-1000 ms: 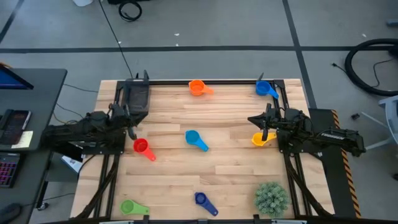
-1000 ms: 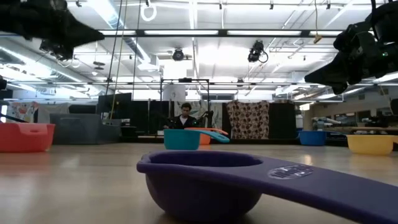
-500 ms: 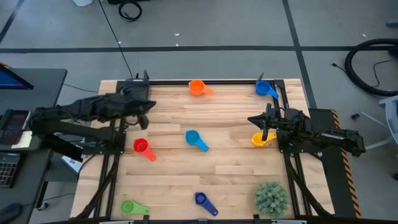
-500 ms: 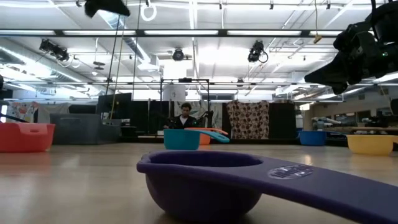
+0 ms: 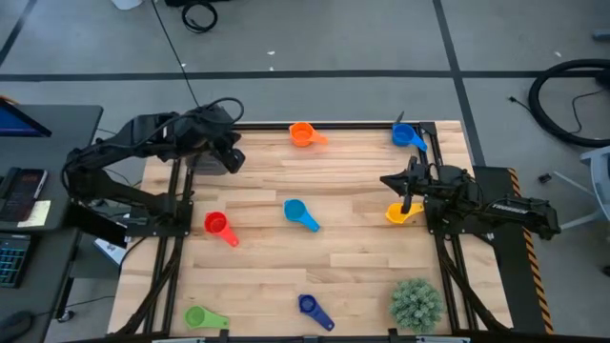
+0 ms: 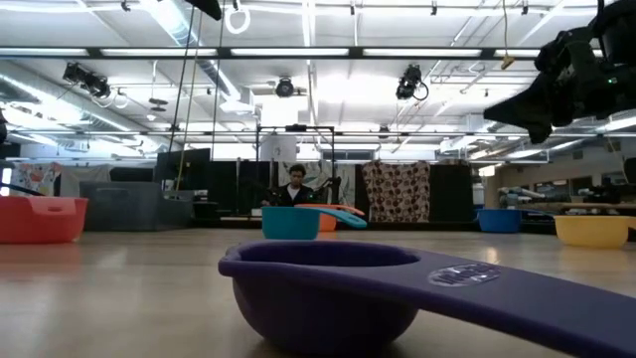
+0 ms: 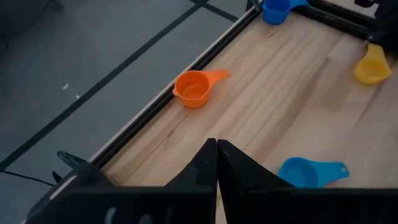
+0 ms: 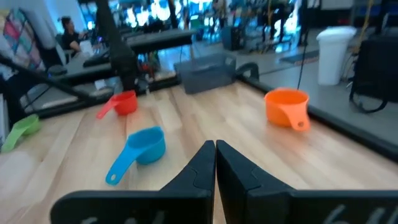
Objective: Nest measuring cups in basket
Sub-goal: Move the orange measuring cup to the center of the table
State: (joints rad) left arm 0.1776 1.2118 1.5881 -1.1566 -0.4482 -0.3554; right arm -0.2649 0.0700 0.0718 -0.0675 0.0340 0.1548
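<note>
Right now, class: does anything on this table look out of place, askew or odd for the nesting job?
One thing stands out: a spiky green plant ball sits at a table corner among the measuring cups, and it is no cup. The cups, such as the orange cup and the red cup, lie scattered singly, none nested. Nothing looks spilled or damaged.

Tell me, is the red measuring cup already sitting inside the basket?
No. In the high view the red measuring cup lies on the bare table, apart from the other cups.

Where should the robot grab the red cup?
Probably by its short flat handle, coming straight down from above. The red cup sits upright on the table, and its handle sticks out toward the table's near edge with bare wood on both sides for fingers.
</note>
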